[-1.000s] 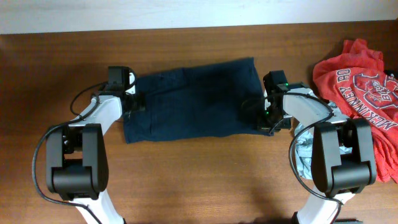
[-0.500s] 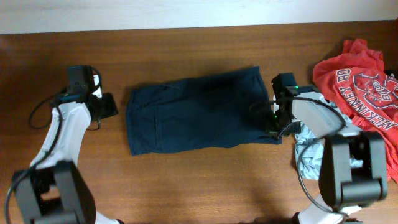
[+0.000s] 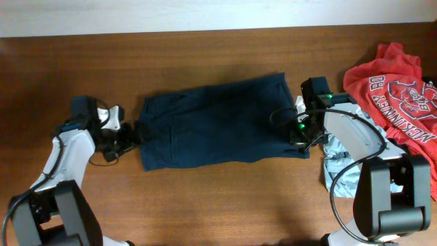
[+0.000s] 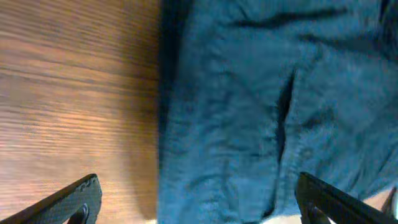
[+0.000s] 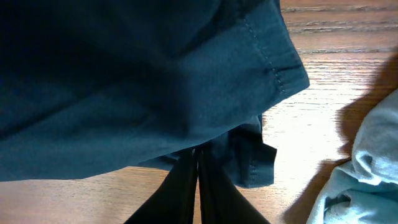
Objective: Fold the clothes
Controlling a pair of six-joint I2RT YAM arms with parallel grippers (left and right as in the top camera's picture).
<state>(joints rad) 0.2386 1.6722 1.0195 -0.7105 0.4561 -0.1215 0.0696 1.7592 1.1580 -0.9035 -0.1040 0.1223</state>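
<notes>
The left gripper (image 3: 128, 135), fingers spread wide, has swung back to the left edge of the navy shorts (image 3: 212, 123) lying flat on the table (image 3: 205, 205), while the right gripper (image 3: 295, 133) stays pinched on their right hem, so a fold looks ready to begin.

red shirt (image 3: 392, 82) at table's (image 3: 205, 198) right edge cropped by frame, lt-blue cloth (image 3: 333, 154) partly under right arm (image 3: 355, 133), clothes (image 4: 249, 106) overrun top & right of left wrist view, left gripper (image 4: 196, 190) fingers cropped at btm, right gripper (image 5: 198, 171) tips buried under hem
</notes>
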